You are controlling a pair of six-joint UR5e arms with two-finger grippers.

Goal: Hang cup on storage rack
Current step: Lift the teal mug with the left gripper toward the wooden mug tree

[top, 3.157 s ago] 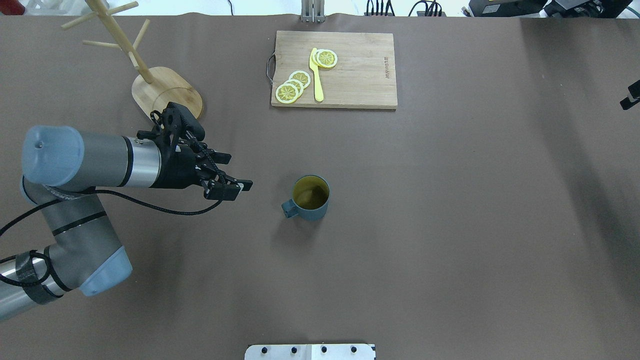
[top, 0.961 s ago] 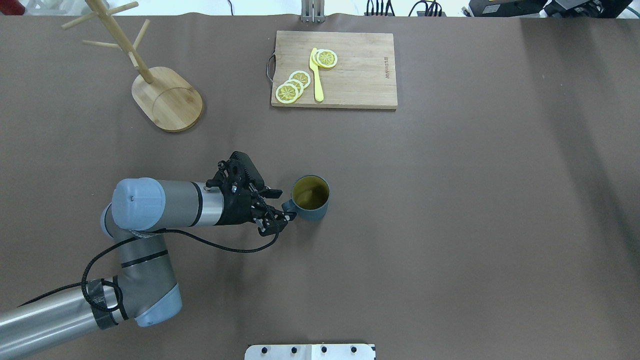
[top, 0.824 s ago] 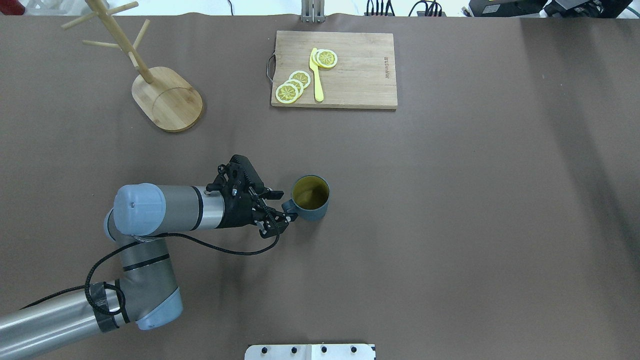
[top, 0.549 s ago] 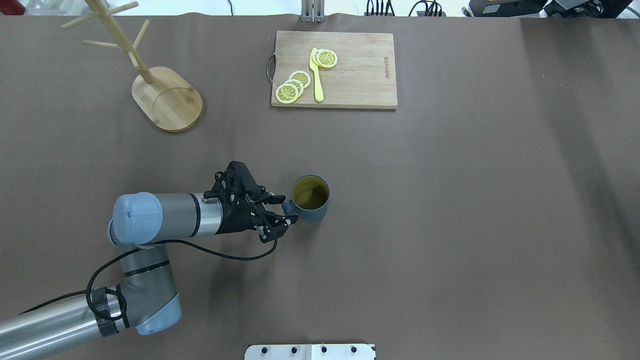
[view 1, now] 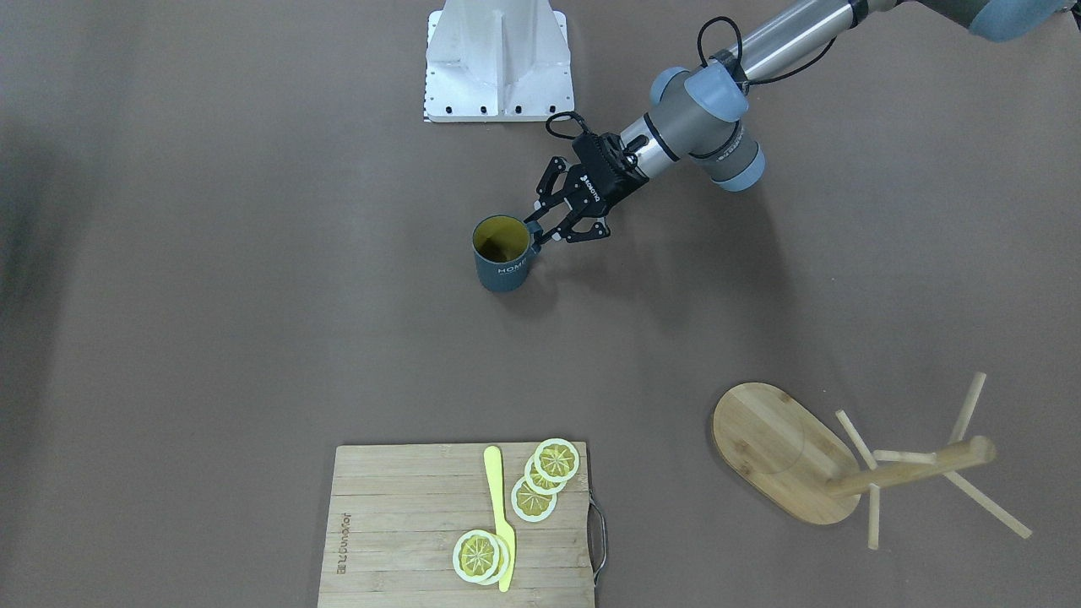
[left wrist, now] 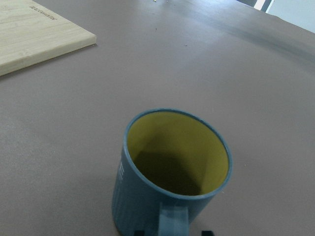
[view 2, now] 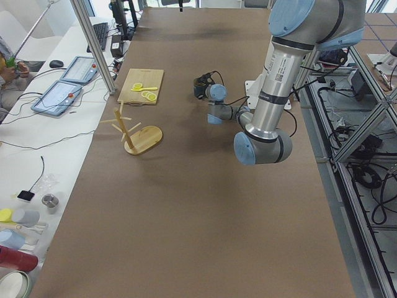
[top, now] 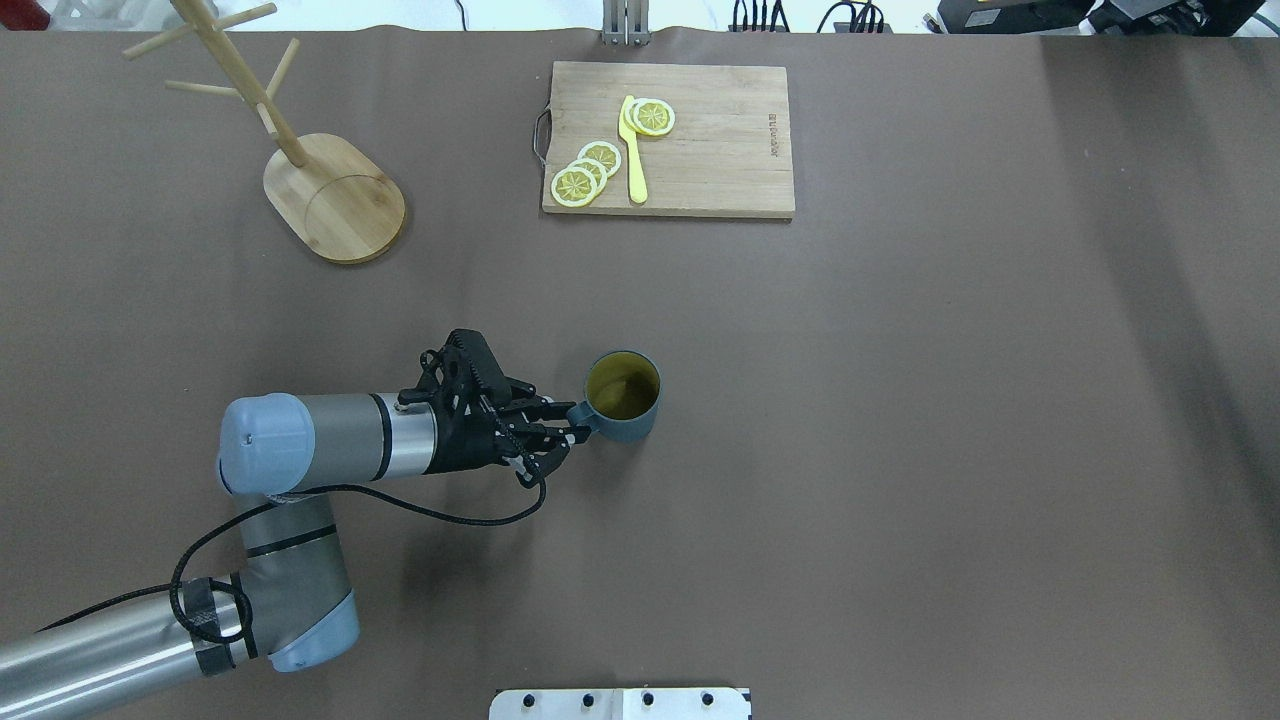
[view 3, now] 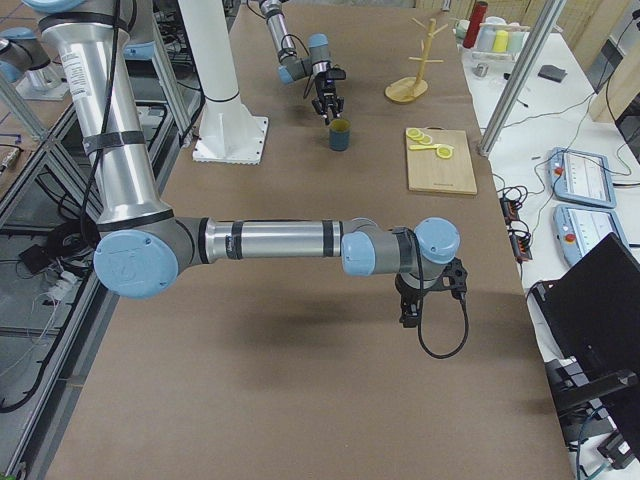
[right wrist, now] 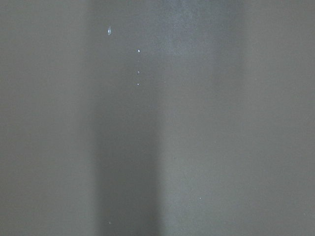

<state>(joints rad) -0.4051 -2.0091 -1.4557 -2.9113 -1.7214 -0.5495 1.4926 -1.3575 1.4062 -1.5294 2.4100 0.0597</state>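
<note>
The dark teal cup (top: 622, 400) with a yellow inside stands upright mid-table, its handle toward my left arm; its "HOME" lettering shows in the front view (view 1: 502, 257). My left gripper (top: 572, 422) is low at the handle, open, one finger on each side of it. In the left wrist view the cup (left wrist: 172, 167) fills the middle, and both fingertips (left wrist: 139, 232) stand a little off the handle. The bamboo storage rack (top: 335, 195) stands far left, its pegs bare. My right gripper (view 3: 420, 305) shows only in the exterior right and left views; I cannot tell its state.
A rectangular wooden cutting board (top: 700, 150) with lemon slices (top: 585, 172) and a yellow knife (top: 633, 150) lies at the far middle. A white mounting plate (top: 620, 703) sits at the near edge. The right wrist view shows only brown table surface.
My left arm moved from beside the rack over to the cup. In the last second its fingers came up to the handle and narrowed around it. The cup has not moved.
</note>
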